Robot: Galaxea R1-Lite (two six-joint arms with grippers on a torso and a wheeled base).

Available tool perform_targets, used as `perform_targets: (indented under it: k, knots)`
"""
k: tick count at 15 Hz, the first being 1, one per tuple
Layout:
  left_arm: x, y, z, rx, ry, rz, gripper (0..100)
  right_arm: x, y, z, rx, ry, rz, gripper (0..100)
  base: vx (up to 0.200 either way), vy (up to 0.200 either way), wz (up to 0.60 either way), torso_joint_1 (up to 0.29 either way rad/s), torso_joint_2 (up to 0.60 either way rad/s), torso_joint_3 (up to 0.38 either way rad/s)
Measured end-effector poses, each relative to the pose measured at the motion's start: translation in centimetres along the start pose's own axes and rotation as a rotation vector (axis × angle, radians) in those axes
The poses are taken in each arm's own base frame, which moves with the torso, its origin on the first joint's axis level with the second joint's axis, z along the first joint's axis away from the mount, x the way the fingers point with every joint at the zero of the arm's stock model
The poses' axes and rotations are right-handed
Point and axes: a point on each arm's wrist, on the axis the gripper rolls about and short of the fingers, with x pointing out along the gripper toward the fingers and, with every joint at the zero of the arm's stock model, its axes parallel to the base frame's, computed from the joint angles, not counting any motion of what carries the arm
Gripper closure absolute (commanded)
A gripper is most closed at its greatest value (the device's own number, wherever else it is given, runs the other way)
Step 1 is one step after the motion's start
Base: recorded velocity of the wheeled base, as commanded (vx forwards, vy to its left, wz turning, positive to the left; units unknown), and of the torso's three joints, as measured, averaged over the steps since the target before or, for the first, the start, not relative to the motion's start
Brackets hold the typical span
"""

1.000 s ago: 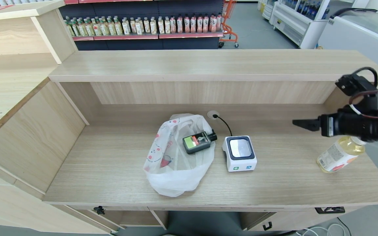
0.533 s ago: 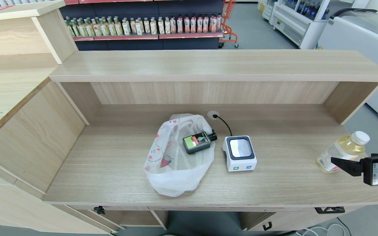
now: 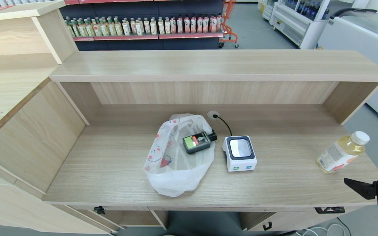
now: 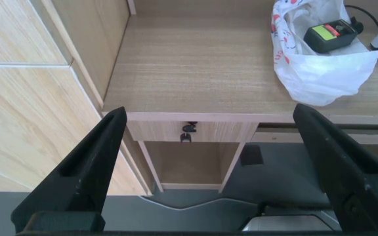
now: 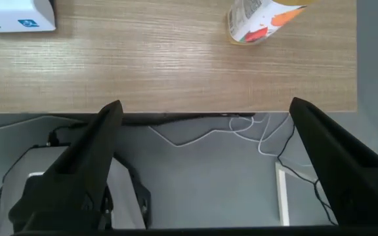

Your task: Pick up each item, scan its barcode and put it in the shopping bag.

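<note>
A clear bottle of yellow liquid [image 3: 341, 152] with a white cap is at the right end of the wooden counter [image 3: 290, 183]; its labelled lower part [image 5: 258, 16] shows in the right wrist view. My right gripper [image 3: 359, 187] hangs open and empty off the counter's front right corner, nearer than the bottle; its fingers [image 5: 84, 164] are spread wide. A white printed shopping bag [image 3: 176, 164] lies mid-counter with a dark item bearing a green and red label [image 3: 198, 142] on it. The white scanner [image 3: 239, 153] stands just right of the bag. My left gripper [image 4: 209, 111] is open, off the counter's front left.
A black cable [image 3: 224, 124] runs from the scanner to a hole at the back. A raised shelf [image 3: 208, 65] overhangs the rear of the counter and side walls close both ends. Drawers with small locks [image 4: 188, 131] sit under the front edge.
My right arm has dropped from above the bottle and pulled back past the counter's front right edge, empty. The bottle, bag and scanner have not moved.
</note>
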Motion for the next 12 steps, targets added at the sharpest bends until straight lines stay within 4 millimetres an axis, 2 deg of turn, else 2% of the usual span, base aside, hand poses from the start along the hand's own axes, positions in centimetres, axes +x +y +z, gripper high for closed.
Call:
perform_targets:
  k: [3, 12]
  knots:
    - [0.0, 0.0, 0.0, 0.000, 0.000, 0.000, 0, -0.4, -0.2, -0.9, -0.003, 0.014, -0.025, 0, 0.000, -0.200, 0.00, -0.001, 0.00, 0.001]
    - [0.0, 0.0, 0.0, 0.006, 0.000, 0.001, 0, -0.8, -0.4, -1.4, -0.005, 0.023, -0.034, 0, 0.000, -0.200, 0.00, 0.002, 0.00, 0.001]
